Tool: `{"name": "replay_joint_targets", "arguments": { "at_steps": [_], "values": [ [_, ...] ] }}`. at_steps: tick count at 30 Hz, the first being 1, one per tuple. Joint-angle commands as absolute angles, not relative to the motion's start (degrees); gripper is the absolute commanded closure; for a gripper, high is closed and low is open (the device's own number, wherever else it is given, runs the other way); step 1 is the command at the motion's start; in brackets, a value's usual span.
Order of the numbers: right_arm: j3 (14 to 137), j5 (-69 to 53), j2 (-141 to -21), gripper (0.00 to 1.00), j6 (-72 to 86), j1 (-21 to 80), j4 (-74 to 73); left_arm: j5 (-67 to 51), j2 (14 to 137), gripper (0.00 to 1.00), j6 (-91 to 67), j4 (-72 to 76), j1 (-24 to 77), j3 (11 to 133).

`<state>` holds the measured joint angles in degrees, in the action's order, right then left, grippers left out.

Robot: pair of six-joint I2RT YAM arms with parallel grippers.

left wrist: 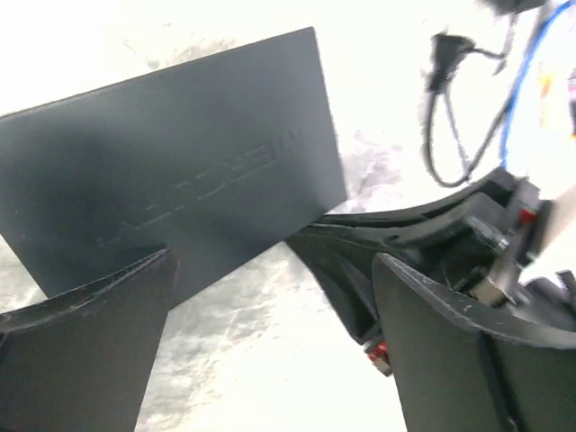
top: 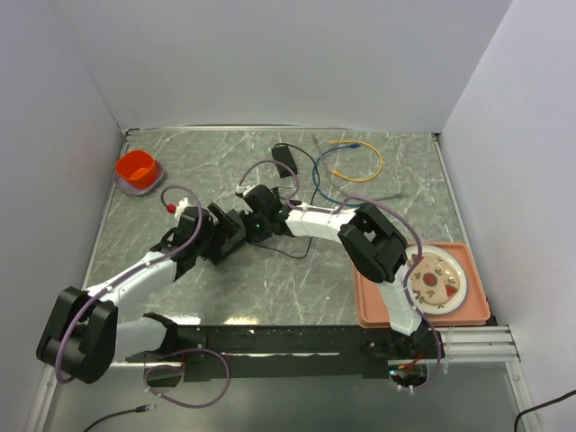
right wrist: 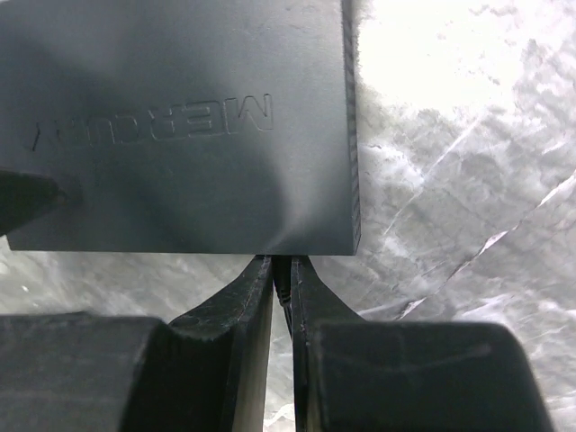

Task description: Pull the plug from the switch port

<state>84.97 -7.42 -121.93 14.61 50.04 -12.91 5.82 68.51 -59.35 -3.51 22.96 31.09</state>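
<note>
The top external camera sits high above and behind the arm bases, facing down and forward over the whole grey marbled table (top: 297, 288), far enough back to take in the white walls. The left wrist camera rides low and close, looking out between its own two black fingers (left wrist: 90, 342) at one corner of the flat matte-black rectangular box (left wrist: 180, 153); past it lies the small black adapter brick (left wrist: 443, 56), also seen in the overhead view (top: 286, 156). The right wrist camera is nearer still, looking along its fingers (right wrist: 238, 306) onto the same box's lettered top (right wrist: 180, 117). Both wrist views share this box.
</note>
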Motion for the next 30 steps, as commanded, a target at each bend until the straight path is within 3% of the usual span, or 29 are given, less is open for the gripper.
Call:
{"name": "replay_joint_targets", "arguments": {
  "at_steps": [1,4,5,7,8,10,11,13,20,24,30],
  "values": [
    [79.5,-8.9,-123.0,1.00,22.3,52.2,-18.1,6.3,66.5,0.01,-63.5,5.8,23.2,27.6],
    [77.7,-8.9,-122.7,1.00,23.9,52.2,-17.1,3.0,69.5,0.14,-64.4,12.3,23.2,26.0],
    [77.3,-8.7,-122.7,1.00,24.1,52.2,-17.0,1.1,70.9,0.27,-64.9,14.4,23.3,24.8],
    [77.0,-8.5,-122.6,1.00,24.0,52.5,-17.0,-0.3,72.1,0.43,-66.7,19.7,23.3,23.6],
    [76.6,-8.4,-122.5,1.00,23.9,52.6,-17.0,-1.0,73.0,0.60,-66.8,20.6,23.3,23.2],
    [75.9,-8.2,-122.0,1.00,24.0,52.6,-16.5,-1.5,73.7,0.76,-66.9,22.3,23.3,23.1],
    [75.5,-7.9,-121.9,1.00,23.9,52.6,-16.5,-1.3,73.7,0.89,-66.9,22.7,23.3,23.1],
    [75.0,-7.8,-121.6,1.00,24.0,52.6,-16.1,-1.1,73.4,0.99,-67.2,23.2,23.3,23.0],
    [74.5,-7.8,-121.8,1.00,23.5,53.0,-16.4,-0.2,76.3,0.99,-70.4,24.5,22.9,22.9],
    [74.2,-6.7,-121.7,1.00,22.7,53.2,-17.2,-2.2,80.6,0.99,-77.7,41.9,20.7,17.0],
    [72.7,-5.6,-121.0,1.00,22.0,53.3,-17.5,-9.0,94.9,0.99,-83.7,55.3,19.3,14.5]
  ]
}}
